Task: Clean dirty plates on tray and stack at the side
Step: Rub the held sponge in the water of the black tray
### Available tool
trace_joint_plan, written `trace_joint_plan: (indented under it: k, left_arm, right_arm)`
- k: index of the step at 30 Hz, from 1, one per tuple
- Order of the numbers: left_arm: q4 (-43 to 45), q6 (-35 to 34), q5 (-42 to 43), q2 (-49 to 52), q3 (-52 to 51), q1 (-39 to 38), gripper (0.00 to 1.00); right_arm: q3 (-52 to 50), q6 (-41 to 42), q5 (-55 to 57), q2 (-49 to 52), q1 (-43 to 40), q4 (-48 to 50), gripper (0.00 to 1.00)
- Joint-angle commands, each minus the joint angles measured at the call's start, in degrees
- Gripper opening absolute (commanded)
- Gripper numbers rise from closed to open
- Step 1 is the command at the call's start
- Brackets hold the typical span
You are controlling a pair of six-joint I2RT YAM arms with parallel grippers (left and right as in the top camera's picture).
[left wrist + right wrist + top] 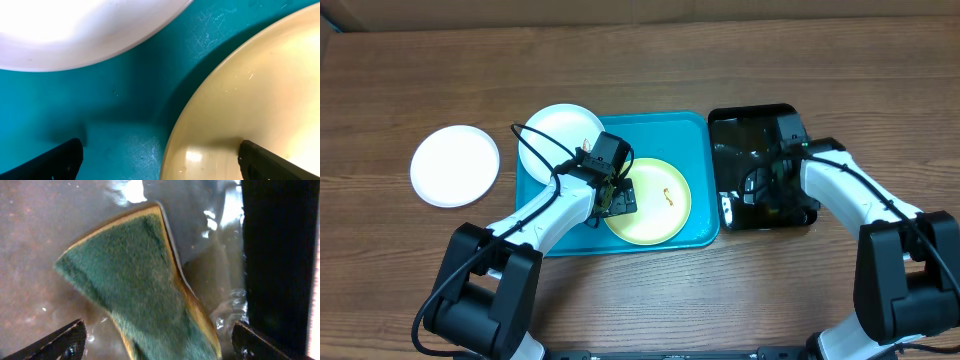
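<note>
- A lone plate (455, 165), white, is lying on the bare wooden table (380, 90) at far left, well apart from the tray (670, 130).
- A white plate (560, 135) is sitting at the tray's far-left corner, its edge seeming to reach out over the rim.
- My left arm is crossing the tray's near-left corner, with its black cable looping above the white plate and hiding part of it from overhead.
- I am holding my left gripper (160, 160) spread wide and gripping nothing. It is hanging low over the spot where the yellow plate (655, 200) meets the blue floor.
- One finger (55, 162) is hovering above the blue floor and the other (272, 162) above the yellow plate, so the plate's left rim is running between them.
- In my left wrist view the white plate is filling the top left, just beside the yellow one, with a strip of scratched tray between them.
- The yellow plate is lying in the tray's near half, carrying a small orange smear (667, 195) near its middle.
- The black tray (760, 125) is standing just right of the blue one, glossy and catching reflections.
- My right gripper (157, 340) is reaching down into it with jaws spread wide. A green-faced sponge (140, 275) with a yellow edge is lying between the fingers, with gaps showing on both sides, so I am not clamping it.
</note>
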Motion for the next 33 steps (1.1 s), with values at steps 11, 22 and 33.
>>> trace_joint_plan:
  k: [11,22,33]
  left_arm:
    - [-0.13,-0.28,0.26,0.44,1.07,0.31,1.00]
    - [-0.13,-0.28,0.26,0.44,1.07,0.31,1.00]
    - [-0.13,-0.28,0.26,0.44,1.07,0.31,1.00]
  right_arm:
    - [0.37,-4.90,-12.63,-1.16,-0.26,1.75,0.80]
    - [2.40,-4.90,-10.75,-1.16,-0.35,-1.79,0.55]
    - [1.16,-4.90,-9.90,-1.16,-0.52,-0.20,0.86]
